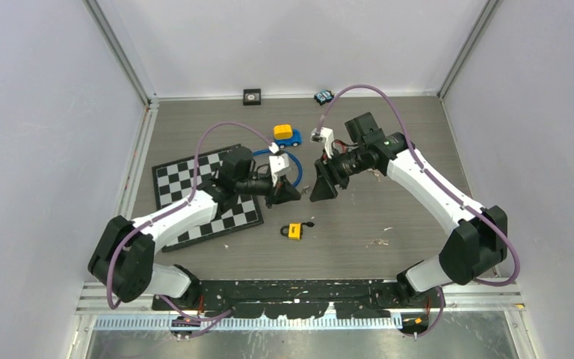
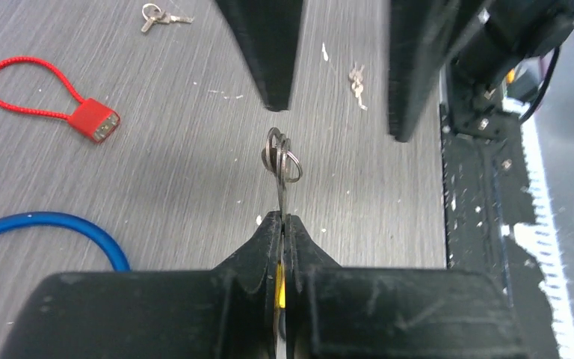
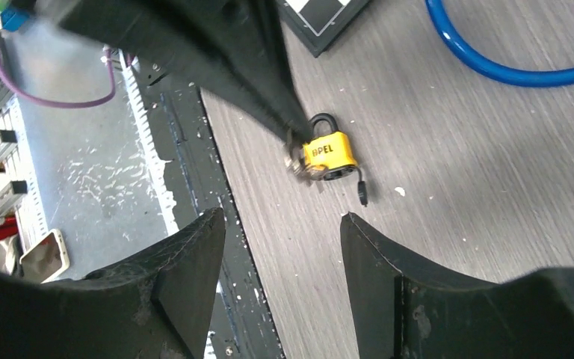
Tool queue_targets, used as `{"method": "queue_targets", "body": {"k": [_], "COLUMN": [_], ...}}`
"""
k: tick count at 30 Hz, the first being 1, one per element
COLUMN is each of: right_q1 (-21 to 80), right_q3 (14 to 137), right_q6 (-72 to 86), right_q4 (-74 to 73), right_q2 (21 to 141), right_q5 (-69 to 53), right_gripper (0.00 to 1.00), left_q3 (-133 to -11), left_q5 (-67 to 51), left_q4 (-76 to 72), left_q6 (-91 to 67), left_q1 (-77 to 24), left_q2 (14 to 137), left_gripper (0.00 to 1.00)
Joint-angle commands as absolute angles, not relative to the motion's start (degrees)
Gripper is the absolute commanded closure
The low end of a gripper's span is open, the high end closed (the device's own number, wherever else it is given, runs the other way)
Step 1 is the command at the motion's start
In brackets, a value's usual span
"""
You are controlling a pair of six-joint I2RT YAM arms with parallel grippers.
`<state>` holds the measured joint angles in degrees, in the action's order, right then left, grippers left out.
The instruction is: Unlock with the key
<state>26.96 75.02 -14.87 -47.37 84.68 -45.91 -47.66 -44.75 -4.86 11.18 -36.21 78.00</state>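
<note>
**A:** What's around you, biggest first?

**B:** The grey wood-grain counter (image 1: 389,217) carries everything. A chessboard (image 1: 176,179) lies on its left part with my left arm reaching across it. A blue cable (image 1: 297,170) curls just past the board's far right corner.

**A:** And your fingers?

**B:** My right fingers (image 1: 320,187) are spread wide with nothing between them. They face my left fingers (image 2: 282,224) near the middle of the counter, tips close but apart. The left fingers are clenched tight on a key ring (image 2: 280,158).

**A:** Smaller things?

**B:** A toy car (image 1: 287,135), blue with a yellow roof, stands farther back. A red cable lock (image 2: 93,120) lies flat on the counter, well apart from the blue cable.

**A:** Where's the lock you need?

**B:** The yellow padlock (image 3: 329,152) lies on its side on the counter, nearer my bases than both sets of fingers. Its black shackle is seated in the body. From my right wrist the key ring overlaps the padlock's left edge, but from above the two look apart.

**A:** How does the key ring sit?

**B:** One end is pinched out of sight between the pads, where a sliver of yellow shows. The rings stick out past the tips, edge-on, toward the gap in my right fingers.

**A:** Anything tinier?

**B:** Some loose keys (image 2: 157,15) lie beyond the red cable lock, and another small bunch lies toward the counter's front right.
</note>
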Motion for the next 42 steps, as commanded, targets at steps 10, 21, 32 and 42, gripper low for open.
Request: {"method": "queue_targets", "body": {"k": [10, 21, 32, 42], "right_q1": [30.29, 31.38, 32.25, 32.34], "right_q3": [74.05, 75.63, 79.42, 81.02], "right_q6": [-15.62, -16.32, -17.87, -16.61], "right_q4": [-41.13, -42.66, -50.88, -50.82], "right_q2": [81.25, 81.39, 84.65, 84.60], "right_q5": [-46.48, -44.28, -39.80, -36.30], "right_gripper": [0.41, 0.90, 0.92, 0.99], "left_q3": [-43.34, -43.32, -44.40, -42.22], "left_q5": [-58.11, -57.64, -54.30, -58.97], "left_q4": [-30.40, -29.11, -21.95, -21.60], "left_q6": [-12.21, -11.00, -3.30, 1.87], "left_q1": [-34.06, -34.09, -34.10, -34.10], "left_q2": [80.62, 80.80, 79.34, 77.97], "left_gripper": [1.00, 1.00, 1.00, 1.00]}}
